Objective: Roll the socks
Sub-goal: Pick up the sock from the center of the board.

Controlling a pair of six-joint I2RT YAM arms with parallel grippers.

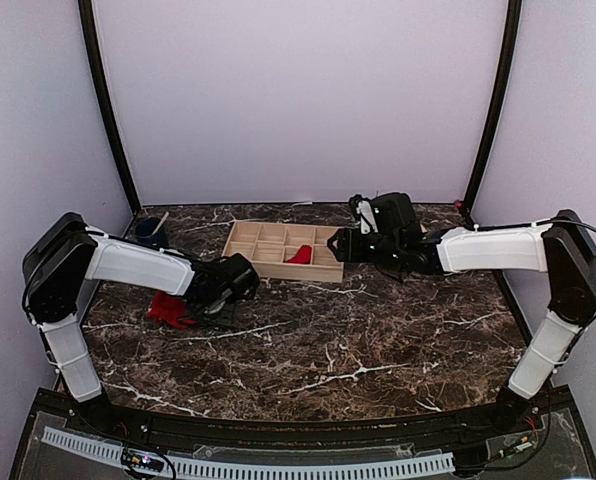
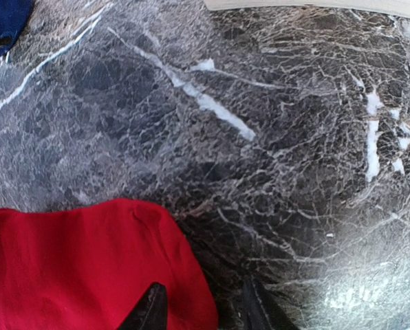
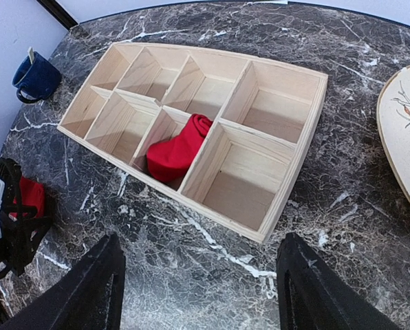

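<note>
One red sock (image 1: 168, 308) lay flat near the left edge of the table (image 1: 378, 350). The left gripper (image 2: 205, 309) was down over it, fingers a little apart across the sock's edge, not squeezing it. The other sock (image 3: 181, 148) sat rolled in the wooden tray (image 3: 308, 130) near the back edge. The right gripper (image 3: 201, 289) hung wide open beside the tray, holding nothing.

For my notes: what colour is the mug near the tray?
The mug is dark blue; clearest in right wrist view.
</note>
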